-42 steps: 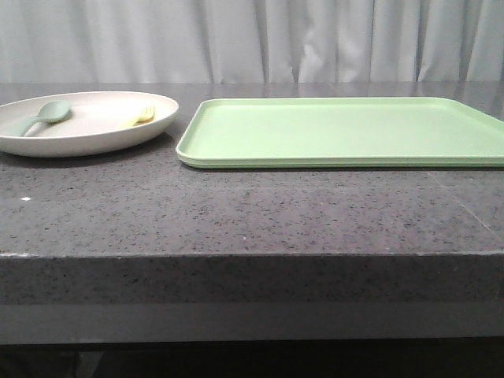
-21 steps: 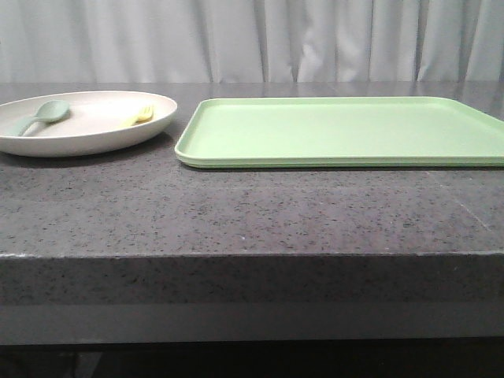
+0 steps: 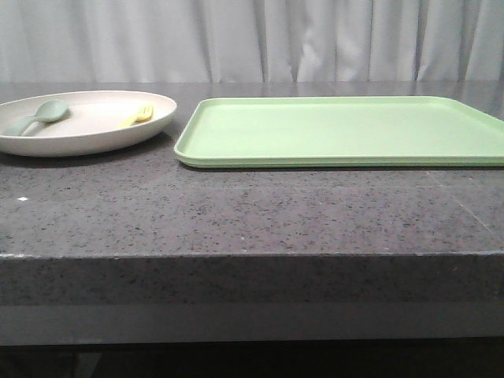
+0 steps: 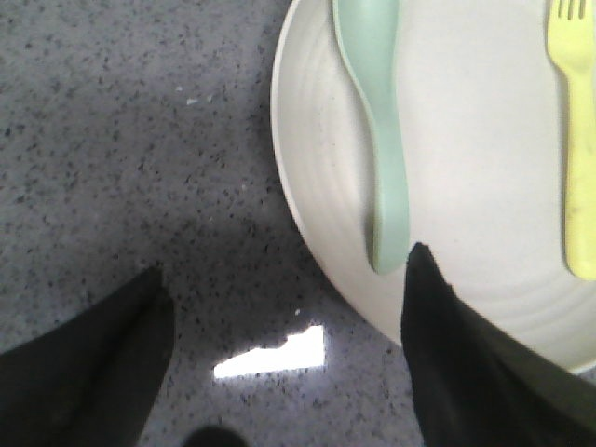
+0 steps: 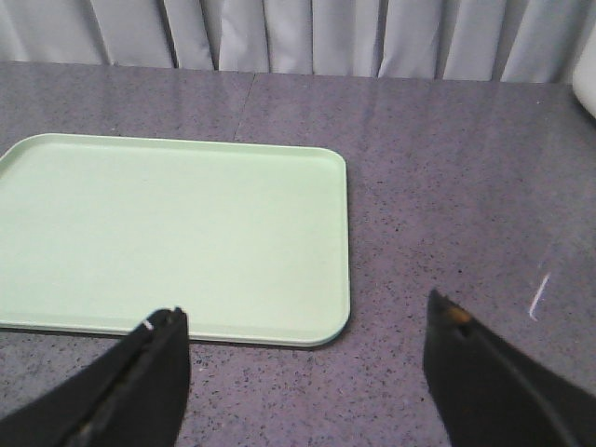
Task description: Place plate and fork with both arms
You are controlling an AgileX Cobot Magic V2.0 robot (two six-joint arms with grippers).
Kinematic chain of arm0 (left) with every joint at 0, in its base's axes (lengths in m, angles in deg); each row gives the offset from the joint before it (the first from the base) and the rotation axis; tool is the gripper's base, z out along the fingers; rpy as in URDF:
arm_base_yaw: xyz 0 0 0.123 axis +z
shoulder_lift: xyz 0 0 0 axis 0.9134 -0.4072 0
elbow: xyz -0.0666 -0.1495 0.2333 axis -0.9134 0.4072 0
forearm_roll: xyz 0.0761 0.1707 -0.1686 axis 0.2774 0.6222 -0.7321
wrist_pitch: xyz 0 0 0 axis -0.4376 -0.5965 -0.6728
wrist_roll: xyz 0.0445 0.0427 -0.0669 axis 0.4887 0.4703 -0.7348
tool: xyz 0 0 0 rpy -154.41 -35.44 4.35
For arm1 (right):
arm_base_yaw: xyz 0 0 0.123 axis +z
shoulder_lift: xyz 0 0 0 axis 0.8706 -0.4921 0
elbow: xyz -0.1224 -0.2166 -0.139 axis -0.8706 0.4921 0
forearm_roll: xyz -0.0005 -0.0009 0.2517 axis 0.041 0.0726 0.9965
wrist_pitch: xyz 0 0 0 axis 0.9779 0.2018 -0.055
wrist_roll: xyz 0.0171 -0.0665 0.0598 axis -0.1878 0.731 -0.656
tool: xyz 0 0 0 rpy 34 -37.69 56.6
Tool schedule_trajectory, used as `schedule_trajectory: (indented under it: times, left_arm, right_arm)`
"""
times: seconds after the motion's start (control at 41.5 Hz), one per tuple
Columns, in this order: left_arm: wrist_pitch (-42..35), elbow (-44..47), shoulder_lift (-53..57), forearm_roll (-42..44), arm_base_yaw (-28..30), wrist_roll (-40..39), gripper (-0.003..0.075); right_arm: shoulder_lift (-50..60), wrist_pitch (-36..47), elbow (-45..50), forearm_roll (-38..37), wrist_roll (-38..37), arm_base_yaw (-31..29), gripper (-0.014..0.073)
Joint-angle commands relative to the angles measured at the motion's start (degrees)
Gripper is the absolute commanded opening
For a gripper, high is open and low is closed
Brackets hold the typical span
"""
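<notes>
In the front view the bench [image 3: 236, 213] fills the lower frame, its near edge running straight across below the middle, with a broad bare strip of dark speckled stone between that edge and the things on it. One plate [image 3: 87, 130] sits at the upper left, its left side cut by the frame edge; one tray [image 3: 339, 130] lies just beside it to the right, a narrow gap of bench between their rims, and the tray runs out past the right frame edge. On the plate lie one fork [image 3: 138, 116], toward the plate's right side, and one spoon [image 3: 35, 116], toward its left, well apart from each other. Behind everything hangs a pale curtain [image 3: 252, 39]. In the left wrist view the left hand [image 4: 289, 354] is spread wide and holds nothing: one finger [image 4: 93, 363] is over bare bench outside the plate's rim, the other over the plate's edge close to the spoon's handle tip; whether either touches anything I cannot tell. In the right wrist view the right hand [image 5: 303, 377] is likewise spread and empty, over bare bench off the tray's near corner, with open stone to the right of the tray.
</notes>
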Motion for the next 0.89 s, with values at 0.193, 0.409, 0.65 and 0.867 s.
schedule_trajectory:
  times: [0.193, 0.409, 0.65, 0.867]
  left_arm:
    - [5.2, -15.1, -10.2, -2.6, 0.0, 0.7, 0.0489]
    - [10.4, -24.2, -17.5, -2.4, -1.4, 1.0, 0.04]
    - [11.9, -28.5, -22.4, -1.6, -3.2, 1.1, 0.0367]
    - [13.3, -28.6, -24.2, -1.5, -3.3, 1.1, 0.0262]
  right_arm:
    - [-0.7, 4.3, -2.1, -0.7, -0.1, -0.4, 0.0549]
    - [-0.7, 4.3, -2.1, -0.7, -0.1, -0.4, 0.0549]
    - [-0.7, 4.3, -2.1, -0.7, -0.1, -0.4, 0.0549]
    - [-0.7, 4.2, -2.1, -0.7, -0.1, -0.4, 0.0549]
